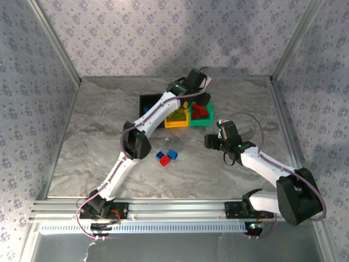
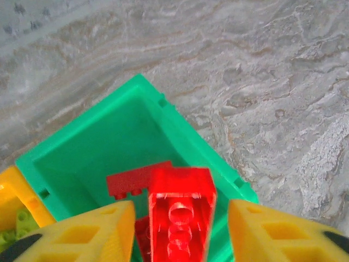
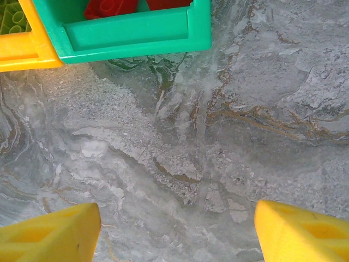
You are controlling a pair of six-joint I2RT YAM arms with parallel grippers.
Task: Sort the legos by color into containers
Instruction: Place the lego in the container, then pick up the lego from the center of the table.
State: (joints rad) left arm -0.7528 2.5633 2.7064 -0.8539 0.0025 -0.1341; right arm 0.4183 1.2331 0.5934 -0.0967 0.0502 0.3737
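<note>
My left gripper [image 2: 180,234] hangs over the green bin [image 2: 109,136], open. A red lego [image 2: 182,213] sits between its yellow fingers with its hollow underside up, gaps on both sides, and looks slightly blurred. Another red lego [image 2: 136,183] lies inside the bin below. In the top view the left gripper [image 1: 200,101] is above the green bin [image 1: 203,121], with the orange-yellow bin [image 1: 175,123] and the black bin [image 1: 147,102] to its left. My right gripper [image 3: 177,229] is open over bare table just in front of the green bin [image 3: 131,33].
One red lego [image 1: 163,160] and two blue legos [image 1: 172,154] lie loose on the marble table in front of the bins. Yellow-green legos [image 3: 11,16] sit in the orange-yellow bin [image 3: 22,52]. Metal frame posts and patterned walls close in the table.
</note>
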